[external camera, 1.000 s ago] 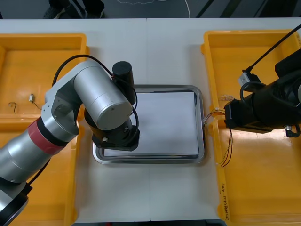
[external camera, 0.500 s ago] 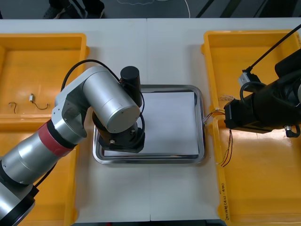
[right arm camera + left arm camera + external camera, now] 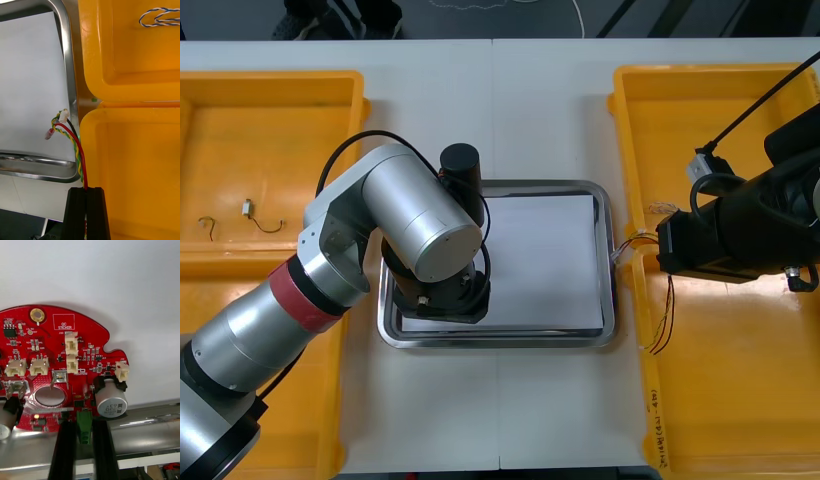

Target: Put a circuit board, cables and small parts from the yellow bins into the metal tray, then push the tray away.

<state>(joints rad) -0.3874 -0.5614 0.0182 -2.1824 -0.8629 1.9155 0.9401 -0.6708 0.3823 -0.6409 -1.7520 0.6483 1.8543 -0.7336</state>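
Observation:
My left gripper is opening around the green connector at the edge of a round red circuit board. The board lies low over the white inside of the metal tray, its near edge above the tray's rim. In the front view the left arm covers the tray's left part and hides the board. My right gripper is shut on a red and yellow cable. The cable's white plug hangs just inside the tray's right rim, and its loose wires trail into the right near bin.
Yellow bins flank the tray: two on the left, two on the right. A small metal part and thin cables lie in the left far bin. A twisted blue and white cable lies in the right far bin.
The left arm has swung right and further over the tray's left part with the board. The right arm and its cable have not moved.

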